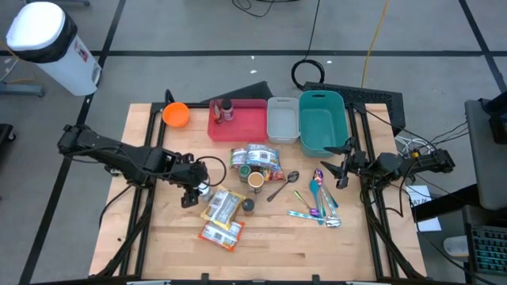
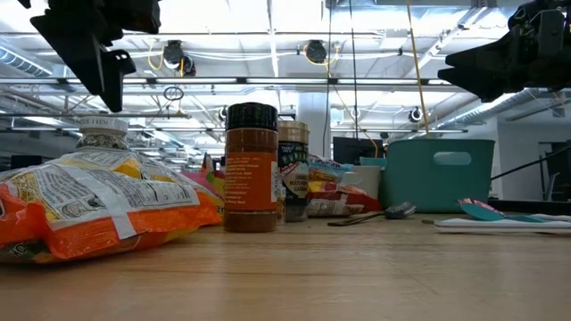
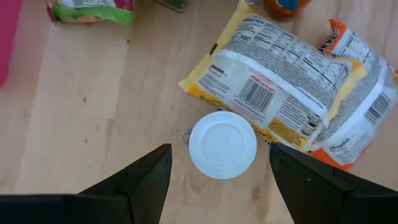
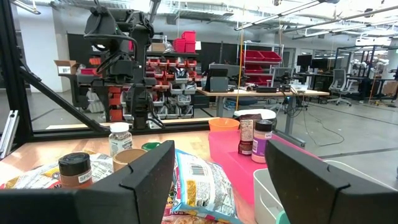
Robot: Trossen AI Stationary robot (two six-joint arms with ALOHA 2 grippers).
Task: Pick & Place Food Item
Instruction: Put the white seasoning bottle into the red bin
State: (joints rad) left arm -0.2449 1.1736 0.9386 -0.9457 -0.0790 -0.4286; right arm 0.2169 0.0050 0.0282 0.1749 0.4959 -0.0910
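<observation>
A small jar with a white lid (image 3: 222, 144) stands upright on the wooden table, next to a yellow snack bag (image 3: 273, 74) that lies on an orange one (image 3: 357, 118). My left gripper (image 3: 221, 186) hangs open just above the jar, pointing steeply down with one finger to each side of the lid, touching nothing. The low view shows the left gripper (image 2: 100, 62) clear above the jar (image 2: 103, 135). My right gripper (image 1: 342, 166) waits open at the table's right side, by the teal bin, with nothing between its fingers.
A brown spice jar with a dark lid (image 2: 251, 167) stands beside the bags. Cans and packets (image 1: 255, 157) lie mid-table, with a spoon (image 1: 281, 186) and coloured utensils (image 1: 321, 202) to the right. Along the far edge are an orange bowl (image 1: 176, 115), red tray (image 1: 242, 127), white bin (image 1: 283, 119) and teal bin (image 1: 322, 123).
</observation>
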